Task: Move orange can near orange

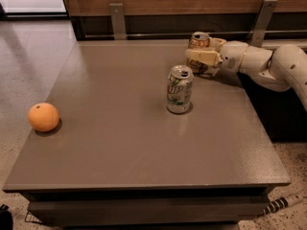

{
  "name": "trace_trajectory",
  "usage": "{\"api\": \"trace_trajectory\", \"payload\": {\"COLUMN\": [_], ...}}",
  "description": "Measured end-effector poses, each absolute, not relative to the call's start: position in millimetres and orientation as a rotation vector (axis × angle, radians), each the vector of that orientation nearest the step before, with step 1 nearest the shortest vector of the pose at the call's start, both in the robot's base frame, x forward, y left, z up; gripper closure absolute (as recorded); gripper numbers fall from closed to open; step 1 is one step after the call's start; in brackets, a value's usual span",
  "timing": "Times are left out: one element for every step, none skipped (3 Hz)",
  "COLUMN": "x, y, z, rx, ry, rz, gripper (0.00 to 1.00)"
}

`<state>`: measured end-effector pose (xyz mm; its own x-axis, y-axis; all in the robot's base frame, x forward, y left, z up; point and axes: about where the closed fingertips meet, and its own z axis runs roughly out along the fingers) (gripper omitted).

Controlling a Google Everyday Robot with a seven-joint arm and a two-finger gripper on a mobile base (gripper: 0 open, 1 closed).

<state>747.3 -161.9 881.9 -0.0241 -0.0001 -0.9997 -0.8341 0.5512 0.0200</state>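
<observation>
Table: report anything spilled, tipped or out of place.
Nothing stands out. The gripper is at the orange can; it and the white and green can stand upright; the orange rests near the table's left edge.

Table (120,157): carries the orange and both cans.
Orange (43,117): near the table's left edge, toward the front, well apart from both cans.
Orange can (199,40): upright at the back right.
Second can (179,89): upright, right of centre, near the orange can, in front of it and slightly left.
Tool (200,51): at the orange can, reaching in from the right.
Arm (268,66): behind the tool, running off the table's right side.
</observation>
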Motion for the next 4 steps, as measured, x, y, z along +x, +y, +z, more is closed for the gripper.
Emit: {"api": "trace_trajectory", "payload": {"x": [747.7, 748.0, 748.4, 747.4], "y": [-158.4, -154.8, -150.9, -150.7], "z": [881.9, 881.9, 882.0, 887.9], "rx": [-0.766, -0.769, -0.773, -0.771], "ry": [1.450, 1.449, 1.447, 1.444], "rz": [0.785, 0.790, 0.795, 0.794], "gripper": [0.58, 0.82, 1.00, 1.00]}}
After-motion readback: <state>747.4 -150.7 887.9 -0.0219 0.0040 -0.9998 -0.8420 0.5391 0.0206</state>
